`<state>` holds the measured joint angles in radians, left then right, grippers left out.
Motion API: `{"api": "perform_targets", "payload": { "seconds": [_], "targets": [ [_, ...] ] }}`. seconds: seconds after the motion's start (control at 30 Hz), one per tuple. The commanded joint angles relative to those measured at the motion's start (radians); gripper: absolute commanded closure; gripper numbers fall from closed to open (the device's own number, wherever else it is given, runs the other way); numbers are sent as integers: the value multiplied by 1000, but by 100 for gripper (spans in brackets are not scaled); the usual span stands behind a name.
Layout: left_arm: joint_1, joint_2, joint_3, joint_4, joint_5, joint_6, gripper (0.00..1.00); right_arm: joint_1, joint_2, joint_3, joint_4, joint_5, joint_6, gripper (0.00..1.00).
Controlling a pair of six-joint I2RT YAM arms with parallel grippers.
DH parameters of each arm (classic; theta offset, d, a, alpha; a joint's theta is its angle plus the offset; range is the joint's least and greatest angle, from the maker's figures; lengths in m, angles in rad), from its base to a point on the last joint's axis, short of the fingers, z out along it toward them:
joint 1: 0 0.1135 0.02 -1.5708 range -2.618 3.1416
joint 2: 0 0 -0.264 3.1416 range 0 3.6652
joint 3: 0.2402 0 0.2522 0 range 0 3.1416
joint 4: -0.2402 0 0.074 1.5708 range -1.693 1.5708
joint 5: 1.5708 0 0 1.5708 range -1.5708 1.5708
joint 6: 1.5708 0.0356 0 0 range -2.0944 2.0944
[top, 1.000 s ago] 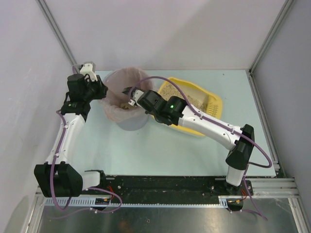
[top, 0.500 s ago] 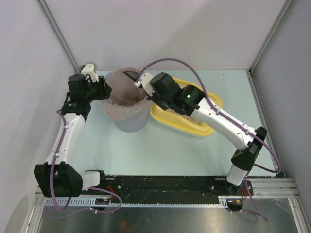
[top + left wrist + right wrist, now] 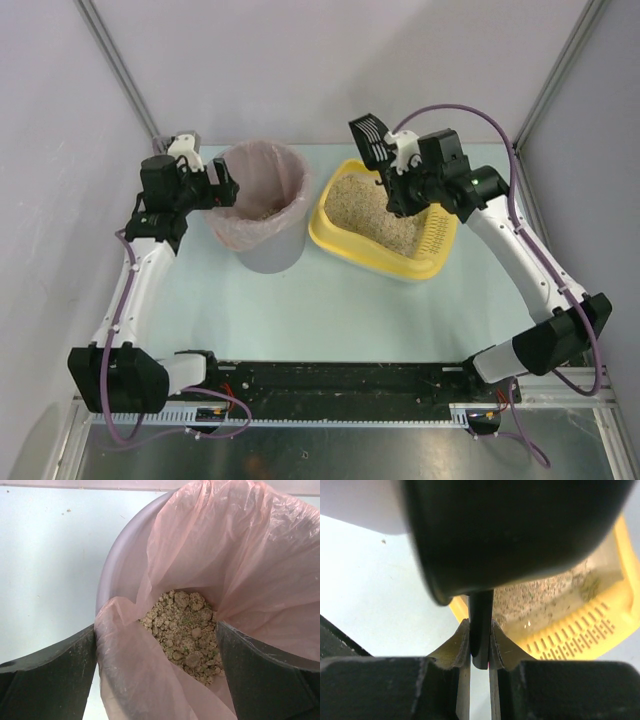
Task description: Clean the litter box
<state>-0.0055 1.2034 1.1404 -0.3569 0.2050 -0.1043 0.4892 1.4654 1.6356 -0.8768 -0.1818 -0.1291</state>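
Litter box lies on the pale, flat desk just right of the grey bin. Its long axis slants far-left to near-right, below the right jaws. These, the nearer pair, clench the black scoop above its far edge. Left jaws stand spread astride the bin's lined rim.

Showing smooth, glossy yellow plastic on litter box; holding rough, grainy beige litter. Lining smooth grey plastic bin with thin, crinkled, translucent pink bag. Looking matt black plastic on scoop. Reading matt, smooth on pale tabletop.
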Motion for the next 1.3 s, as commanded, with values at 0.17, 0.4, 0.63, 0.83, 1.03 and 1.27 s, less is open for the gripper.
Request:
{"api": "perform_targets", "payload": {
  "seconds": [0.17, 0.4, 0.63, 0.83, 1.03, 1.27],
  "targets": [
    [-7, -90, 44, 61, -39, 23, 0, -179, -62, -197, 56, -158, -50, 100],
    [-2, -88, 73, 64, 2, -6, 0, -251, 61, -200, 33, -209, -79, 99],
    [-1, -91, 55, 93, 19, -21, 0, -221, 179, -200, -33, -183, -139, 98],
    [2, -88, 1, 124, 22, -26, 0, -213, 233, -194, -17, -254, -165, 95],
    [2, -84, -27, 139, 48, -38, 0, -192, 306, -188, -54, -249, -198, 94],
    [36, -85, -41, 144, 54, -41, 0, -181, 384, -128, -77, -234, -214, 88]
  ]
}}
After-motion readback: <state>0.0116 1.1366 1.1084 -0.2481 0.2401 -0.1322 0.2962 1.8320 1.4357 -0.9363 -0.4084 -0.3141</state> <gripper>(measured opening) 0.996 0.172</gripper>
